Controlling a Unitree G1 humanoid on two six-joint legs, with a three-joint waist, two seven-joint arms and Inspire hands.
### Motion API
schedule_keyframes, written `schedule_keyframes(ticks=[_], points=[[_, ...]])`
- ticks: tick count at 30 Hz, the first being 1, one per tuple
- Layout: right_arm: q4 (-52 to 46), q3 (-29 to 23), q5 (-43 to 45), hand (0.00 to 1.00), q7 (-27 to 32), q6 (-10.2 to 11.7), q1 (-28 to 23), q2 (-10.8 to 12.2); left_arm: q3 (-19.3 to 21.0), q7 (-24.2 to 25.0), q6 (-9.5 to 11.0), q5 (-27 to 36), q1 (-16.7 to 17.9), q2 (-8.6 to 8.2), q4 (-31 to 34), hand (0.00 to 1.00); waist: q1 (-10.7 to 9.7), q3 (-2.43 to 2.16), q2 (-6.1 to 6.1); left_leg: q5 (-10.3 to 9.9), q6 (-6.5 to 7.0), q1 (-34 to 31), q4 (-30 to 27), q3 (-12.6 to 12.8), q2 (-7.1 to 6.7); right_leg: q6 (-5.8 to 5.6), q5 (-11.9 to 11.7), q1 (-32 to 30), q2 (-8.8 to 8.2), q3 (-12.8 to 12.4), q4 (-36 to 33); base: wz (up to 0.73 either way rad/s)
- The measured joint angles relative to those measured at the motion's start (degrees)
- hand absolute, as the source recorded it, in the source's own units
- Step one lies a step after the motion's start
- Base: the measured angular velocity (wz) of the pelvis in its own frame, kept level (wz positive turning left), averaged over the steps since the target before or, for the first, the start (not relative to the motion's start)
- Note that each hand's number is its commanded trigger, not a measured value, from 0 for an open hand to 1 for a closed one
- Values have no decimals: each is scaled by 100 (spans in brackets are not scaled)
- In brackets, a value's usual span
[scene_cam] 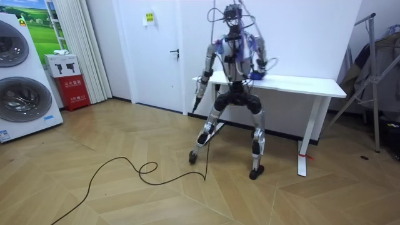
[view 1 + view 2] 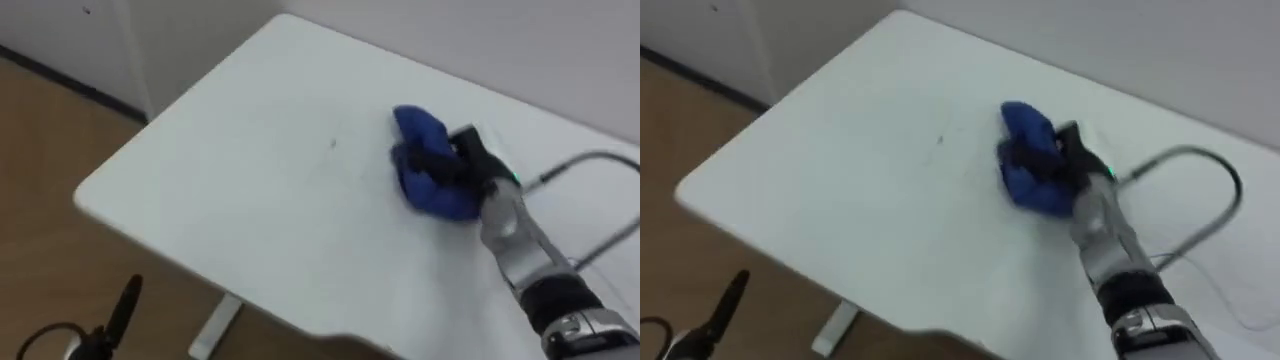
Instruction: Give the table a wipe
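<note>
We find the right hand [image 2: 455,160] held just above the table [image 2: 250,170], its dark fingers curled over a bunched blue cloth [image 2: 425,135]. The cloth is over the tabletop towards the far edge, near the wall. A small dark speck [image 2: 333,143] marks the surface just left of the cloth. The left hand [image 2: 122,308] hangs below the table's near edge, over the wooden floor [image 2: 40,150]; it is open. In the room view, the robot stands at the table, legs apart.
</note>
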State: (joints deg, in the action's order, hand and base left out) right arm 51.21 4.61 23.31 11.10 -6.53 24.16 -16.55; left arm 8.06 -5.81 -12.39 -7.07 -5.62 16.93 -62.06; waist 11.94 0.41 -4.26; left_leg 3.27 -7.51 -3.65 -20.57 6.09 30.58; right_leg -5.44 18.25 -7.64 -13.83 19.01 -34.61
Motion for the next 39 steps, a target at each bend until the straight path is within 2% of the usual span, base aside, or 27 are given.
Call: schedule_keyframes(ticks=[1,2,3,4,5,6,7,8,9,10,12,14,15,16,18,20,23,27,30,32,33,34,35,36,37,38,39], points=[[-8,-107,-116,100,16,-76,-208,-149,28,0,-2,18,116,2,-1,0,-89,-30,-17,-24,-8,-4,-114,288,-20,163,23,29,168,-42,101,-28],[-17,-223,-118,100,33,-162,-366,-196,28,3,-3,17,204,1,-2,0,-169,-32,-21,-254,-13,18,-327,464,-131,356,-15,73,322,-128,260,-41],[-18,-277,-115,100,32,-208,-386,-206,27,4,-2,19,249,-5,-3,0,-184,-37,-24,-485,4,22,-496,500,-251,451,-54,85,380,-183,341,-73],[-41,-389,-115,100,27,-338,-381,-201,17,3,-5,54,287,-38,-2,0,-207,-41,-17,-1050,77,-60,-929,509,-563,611,-150,122,464,-207,500,-82],[-100,-412,-117,100,21,-404,-381,-210,-35,-1,-5,68,283,-117,9,0,-232,-31,69,-1624,100,-153,-1378,515,-968,743,-246,171,615,-316,667,-81],[-127,-411,-109,100,11,-434,-379,-198,-61,-1,-5,68,284,-164,9,0,-225,-41,104,-1861,147,-169,-1484,551,-1207,735,-295,202,666,-383,733,-74],[-263,-409,-56,100,-10,-514,-364,-169,-98,-5,-4,71,279,-257,20,0,-216,-38,144,-2177,365,-175,-1402,578,-1758,654,-357,231,711,-543,809,-72],[-364,-357,-30,100,-11,-591,-328,-78,-150,-5,-9,68,268,-329,39,0,-214,-40,198,-2238,538,-191,-1084,632,-2265,648,-371,227,734,-678,833,-68],[-412,-350,-14,100,-20,-612,-305,-57,-149,-6,-17,73,269,-368,81,0,-198,-36,235,-2250,767,-189,-894,645,-2476,651,-378,179,766,-759,851,-89],[-486,-301,53,100,-57,-610,-290,32,-131,-29,-37,101,332,-394,172,0,-95,-117,255,-2144,794,-74,-609,527,-2636,670,-442,53,878,-986,931,-74],[-586,-293,112,100,-69,-534,-287,90,-124,-139,-87,385,327,-417,319,0,-183,-124,263,-1994,798,25,-286,553,-2666,719,-577,73,964,-1012,1160,-40],[-583,-314,122,100,102,-339,-365,85,-148,-233,-97,694,372,-437,369,0,-373,-131,261,-1787,763,213,154,545,-2717,571,-767,227,988,-921,1473,0],[-574,-334,123,100,179,-273,-415,84,-135,-259,-96,721,412,-436,369,0,-413,-135,254,-1757,744,271,248,536,-2722,546,-784,287,992,-879,1549,17],[-492,-383,125,100,361,-113,-574,76,-122,-316,-93,752,522,-429,369,0,-575,-157,216,-1716,708,367,392,467,-2727,512,-802,474,994,-743,1704,40],[-424,-972,150,100,664,173,-1049,59,54,-387,-79,735,781,-438,368,0,-889,-163,172,-1635,661,619,656,251,-2743,508,-803,845,1019,-495,2025,60],[-300,-1599,108,100,821,284,-1445,16,405,-397,-75,698,1002,-425,369,0,-1057,-180,80,-1623,641,811,767,122,-2745,503,-800,1147,1054,-351,2221,41],[31,-2462,-287,100,934,300,-2079,-274,891,-412,-55,417,1204,-360,369,0,-1086,-190,-112,-1622,637,948,891,2,-2741,498,-802,1408,1098,-300,2415,24],[-14,-2588,-411,100,1061,221,-2375,-409,849,-549,-18,431,1437,-354,368,0,-1023,-170,-133,-1622,637,1112,975,7,-2740,487,-809,1479,1110,-320,2410,-26],[-567,-2011,-217,100,1107,-204,-2206,-213,590,-653,51,428,1271,-413,361,0,-813,-144,-69,-1621,633,1120,996,131,-2721,496,-851,1341,1143,-501,2387,-55],[-1799,-734,480,100,839,-806,-2024,35,279,-664,76,417,1012,-575,359,0,-504,-86,75,-1604,604,1027,1011,126,-2666,574,-1010,1124,1229,-699,2359,-73],[-2077,-313,716,100,683,-898,-1908,150,197,-661,74,405,941,-609,360,0,-462,-79,83,-1597,588,983,1004,126,-2654,586,-1040,1064,1244,-708,2344,-46],[-2483,577,1183,100,292,-1059,-1531,461,2,-652,70,356,784,-656,360,0,-328,-66,91,-1573,550,903,1023,97,-2644,627,-1071,923,1259,-692,2292,-12],[-2596,1305,1720,100,-104,-1079,-1079,778,-86,-628,52,353,644,-742,359,0,-190,-50,86,-1535,528,812,1022,19,-2639,664,-1095,856,1268,-644,2297,4],[-2629,1577,1961,100,-334,-1073,-879,988,-118,-604,29,338,521,-807,369,0,-97,-29,84,-1513,508,781,1022,-25,-2640,672,-1099,845,1274,-622,2301,43],[-2691,1947,2301,100,-676,-990,-542,1284,-157,-549,4,224,363,-953,428,0,115,-32,69,-1457,506,701,1022,-159,-2651,682,-1091,800,1280,-588,2306,58],[-2679,2113,2371,100,-871,-836,-261,1452,-163,-493,-7,182,405,-1065,623,0,385,-24,73,-1401,497,654,1060,-285,-2669,683,-1086,783,1261,-486,2325,61],[-2636,2127,2361,100,-918,-762,-185,1493,-185,-484,-9,192,460,-1096,710,0,495,-21,69,-1348,501,646,1078,-371,-2689,679,-1082,787,1242,-431,2360,75]])
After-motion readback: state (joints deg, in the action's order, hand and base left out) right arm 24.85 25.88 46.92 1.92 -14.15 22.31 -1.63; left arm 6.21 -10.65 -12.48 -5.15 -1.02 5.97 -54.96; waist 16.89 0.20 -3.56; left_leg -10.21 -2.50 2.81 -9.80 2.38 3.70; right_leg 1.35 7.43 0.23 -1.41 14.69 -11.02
